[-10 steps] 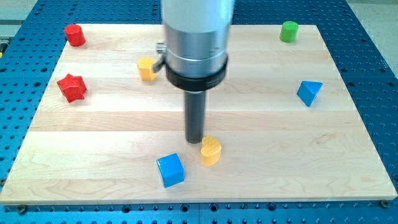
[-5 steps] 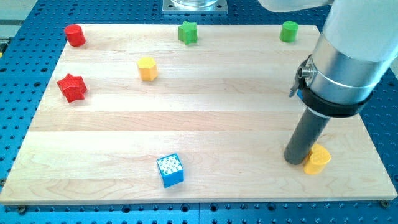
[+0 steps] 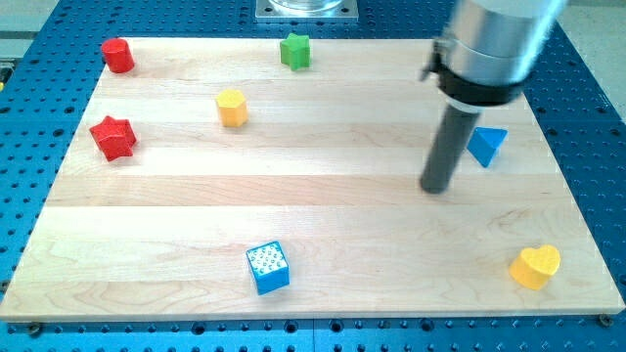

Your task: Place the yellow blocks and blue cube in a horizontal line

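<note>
Hovering beside the blue triangular block (image 3: pixel 486 146), my tip (image 3: pixel 434 189) has no jaws to report; yellow heart (image 3: pixel 536 266) and blue cube (image 3: pixel 267 268) roughly share a row, apparently, while the yellow hexagon block (image 3: pixel 232 108) sits far up the bench (image 3: pixel 342 196), unaligned.

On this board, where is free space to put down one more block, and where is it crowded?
The widest free patch is the board's middle, bordered by the yellow block, the blue cube and my tip. The bottom strip between the blue cube and the yellow heart is also bare. It is tightest at the right, where my tip stands just left of the blue triangle.
</note>
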